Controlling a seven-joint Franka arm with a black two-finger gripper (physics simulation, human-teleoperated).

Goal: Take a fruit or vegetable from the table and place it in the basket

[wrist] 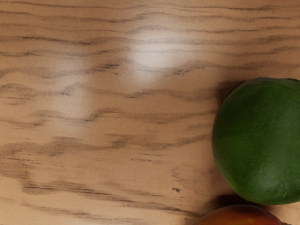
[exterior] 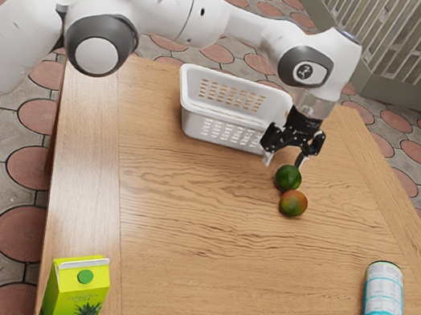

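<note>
My gripper [exterior: 282, 164] stands open above the table, just beside and slightly above a round green fruit [exterior: 288, 179], with nothing held between the fingers. Right against the green fruit lies an orange-and-green fruit [exterior: 293, 204]. In the wrist view the green fruit [wrist: 262, 140] is large, and part of the reddish-orange fruit [wrist: 241, 216] shows close by it. The white basket [exterior: 238, 116] stands behind the gripper, toward the exterior view's left, and no fruit can be made out inside it.
On the wooden table [exterior: 206, 230] a green-yellow juice carton [exterior: 75, 297] stands at the exterior view's lower left. A white and teal can [exterior: 385, 307] is at the exterior view's lower right, far from my gripper.
</note>
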